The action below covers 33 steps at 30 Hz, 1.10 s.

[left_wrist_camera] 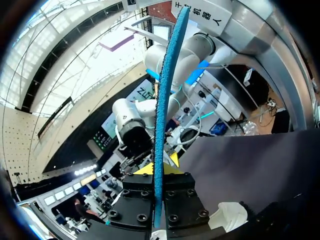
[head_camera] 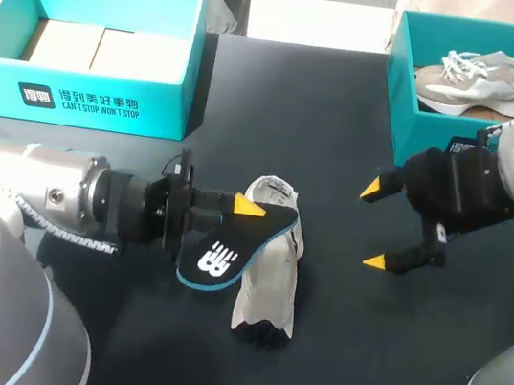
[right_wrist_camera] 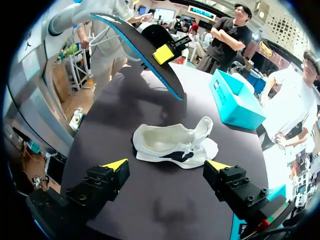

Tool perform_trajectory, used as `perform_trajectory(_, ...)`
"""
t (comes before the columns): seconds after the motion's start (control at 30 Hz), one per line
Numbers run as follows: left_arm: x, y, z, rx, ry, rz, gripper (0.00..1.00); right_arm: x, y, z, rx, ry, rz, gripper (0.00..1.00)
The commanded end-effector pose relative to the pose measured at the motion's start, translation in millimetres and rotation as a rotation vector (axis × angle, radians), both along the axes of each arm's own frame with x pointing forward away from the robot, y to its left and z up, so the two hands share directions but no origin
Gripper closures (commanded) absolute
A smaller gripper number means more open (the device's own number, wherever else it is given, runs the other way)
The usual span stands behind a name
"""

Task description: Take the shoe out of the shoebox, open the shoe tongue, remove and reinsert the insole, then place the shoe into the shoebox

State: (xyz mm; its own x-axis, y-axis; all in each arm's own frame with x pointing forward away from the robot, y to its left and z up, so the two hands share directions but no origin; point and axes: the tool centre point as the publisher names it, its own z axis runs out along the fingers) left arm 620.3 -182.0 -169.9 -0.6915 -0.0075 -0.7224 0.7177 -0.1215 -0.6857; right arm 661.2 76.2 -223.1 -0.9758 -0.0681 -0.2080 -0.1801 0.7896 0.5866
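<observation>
From above, the left end effector [head_camera: 242, 212] comes in from 9 o'clock. It is clamped on a black foam insole [head_camera: 224, 251] with a blue edge and a white logo, which it holds above the dark table [head_camera: 329, 358]. A white fabric shoe [head_camera: 269, 291] lies on the table near the middle, partly covered by the insole. At the shoe's 3 o'clock hangs the right end effector [head_camera: 373, 224], its fingers spread wide with nothing between them. At the table's 11 o'clock stands a teal cardboard shoebox [head_camera: 97, 96] with a plain cardboard liner. At 1 o'clock a second teal shoebox [head_camera: 402, 98] holds a beige-and-white sneaker [head_camera: 487, 77].

From the left wrist, the left end effector [left_wrist_camera: 157, 170] grips the insole [left_wrist_camera: 162, 100] from both sides. The insole is seen edge-on and runs straight out toward 12 o'clock. Part of the shoe [left_wrist_camera: 227, 215] shows on the table [left_wrist_camera: 250, 165] beside and below the end effector.

From the right wrist, the right end effector [right_wrist_camera: 165, 167] stands wide open and holds nothing. The shoe [right_wrist_camera: 170, 145] is just ahead of it on the table [right_wrist_camera: 125, 115], at its 12 o'clock, clear of both fingers. Beyond and above the shoe, the left end effector [right_wrist_camera: 162, 55] holds the insole [right_wrist_camera: 142, 47] tilted in the air. The teal cardboard shoebox [right_wrist_camera: 237, 102] sits at the shoe's 2 o'clock.
</observation>
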Motion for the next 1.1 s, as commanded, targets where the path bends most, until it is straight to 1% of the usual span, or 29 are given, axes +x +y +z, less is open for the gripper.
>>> perform_trajectory(0.03,-24.1,8,-20,-0.016,0.012,0.031,1.0,-3.2,18,-36,0.029,0.009,0.031,0.0)
perform_trajectory(0.2,-31.5,6,-42,0.011,0.049,0.04,1.0,-15.8,27,-56,0.04,0.043,0.054,0.0)
perform_trajectory(0.4,-33.0,3,-55,0.049,0.071,0.044,1.0,-23.1,38,-72,0.043,0.079,0.065,0.0)
perform_trajectory(0.43,-31.4,3,-58,0.06,0.078,0.041,1.0,-24.2,39,-72,0.013,0.089,0.052,0.0)
perform_trajectory(0.97,-31.4,3,-58,0.06,0.078,0.041,1.0,-24.2,39,-72,0.013,0.089,0.052,0.0)
perform_trajectory(1.1,-26.8,3,-65,0.071,0.052,0.04,1.0,-7.8,39,-79,-0.061,0.013,0.054,0.0)
